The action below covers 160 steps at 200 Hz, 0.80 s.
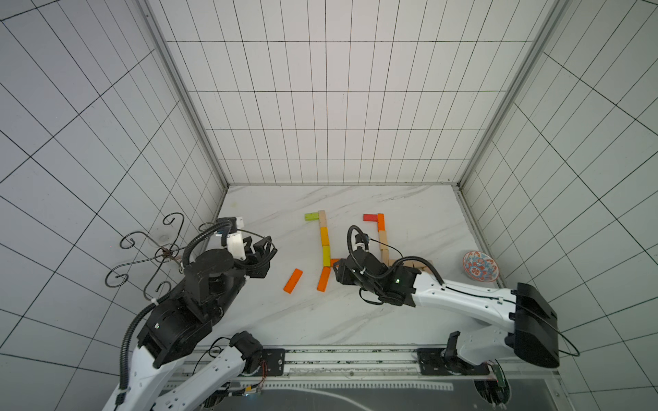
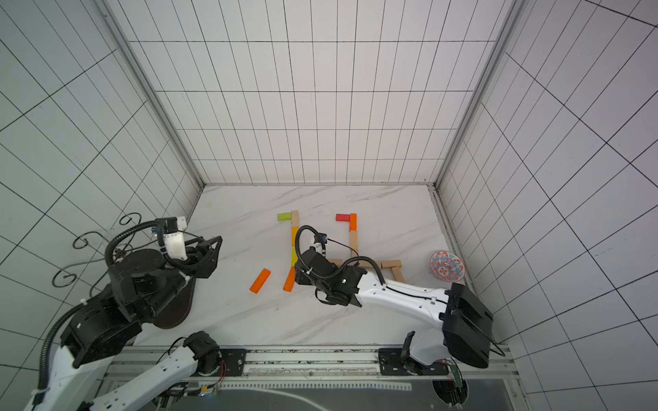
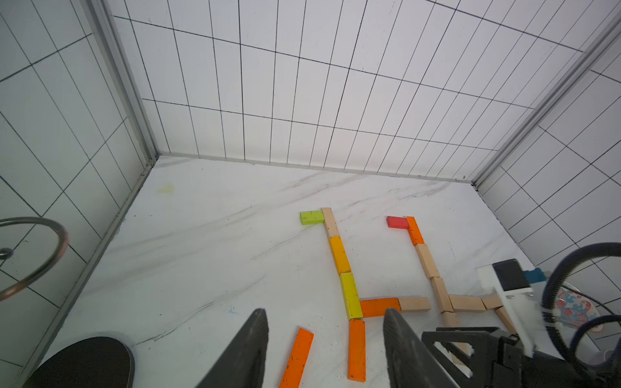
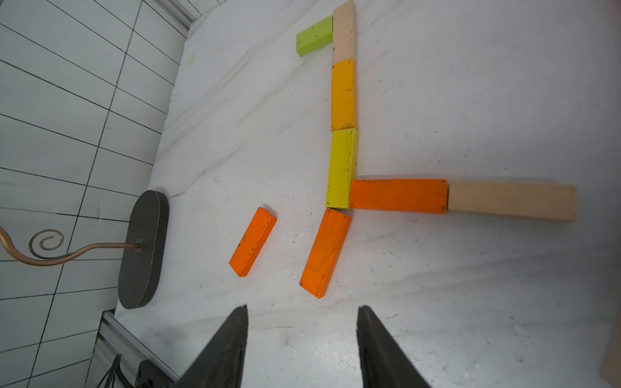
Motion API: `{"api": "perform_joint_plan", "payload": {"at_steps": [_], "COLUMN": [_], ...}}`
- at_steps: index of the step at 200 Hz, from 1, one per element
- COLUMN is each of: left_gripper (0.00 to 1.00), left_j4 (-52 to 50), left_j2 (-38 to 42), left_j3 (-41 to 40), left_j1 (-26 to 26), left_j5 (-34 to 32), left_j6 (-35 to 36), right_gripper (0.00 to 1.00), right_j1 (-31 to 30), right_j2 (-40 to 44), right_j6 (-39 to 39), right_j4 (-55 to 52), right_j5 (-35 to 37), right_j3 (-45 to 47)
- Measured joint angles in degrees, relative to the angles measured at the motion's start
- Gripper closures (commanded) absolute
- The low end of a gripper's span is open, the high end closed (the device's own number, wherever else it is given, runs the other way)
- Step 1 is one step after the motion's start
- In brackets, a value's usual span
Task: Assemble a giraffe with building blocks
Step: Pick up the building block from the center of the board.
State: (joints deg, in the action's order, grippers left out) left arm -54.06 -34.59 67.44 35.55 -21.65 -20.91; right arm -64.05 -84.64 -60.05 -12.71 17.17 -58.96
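Scuffed orange rectangular block [image 4: 252,242] lies flat on veined marble tabletop [image 4: 470,100].

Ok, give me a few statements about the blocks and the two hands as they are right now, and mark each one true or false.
1. The loose orange block lies apart from both figures. True.
2. The right hand holds an orange block. False: its fingers stand open with nothing between them.
3. The green block touches a beige block at the far end of the neck. True.
4. The red block belongs to the green block's figure. False: it heads the other figure, against an orange neck block.
5. The left hand is shut. False: it is open and empty.
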Motion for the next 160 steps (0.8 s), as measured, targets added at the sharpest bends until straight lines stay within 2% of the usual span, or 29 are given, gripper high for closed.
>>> {"api": "perform_joint_plan", "payload": {"at_steps": [40,74,110,160], "left_gripper": [0.45,0.45,0.43,0.28], "left_j4": [0.0,0.3,0.3,0.3], "left_j2": [5.0,7.0,8.3,10.5], "left_j3": [-0.1,-1.9,-4.4,-7.2], "left_j1": [0.0,0.0,0.0,0.0], "left_j5": [-1.1,-1.0,-1.1,-1.5], "left_j6": [0.4,0.2,-0.8,-2.4], "right_gripper": [0.42,0.41,0.37,0.37], "right_j1": [-3.5,-4.9,-4.9,-4.2], "right_j2": [-16.5,-25.0,-32.1,-42.0], "right_j6": [-12.0,-17.8,-21.4,-22.4], "right_j4": [-11.1,-16.5,-21.2,-24.2], "right_j5": [-0.5,-1.7,-1.8,-1.6], "right_j3": [-18.3,-30.1,-37.6,-48.0]}}
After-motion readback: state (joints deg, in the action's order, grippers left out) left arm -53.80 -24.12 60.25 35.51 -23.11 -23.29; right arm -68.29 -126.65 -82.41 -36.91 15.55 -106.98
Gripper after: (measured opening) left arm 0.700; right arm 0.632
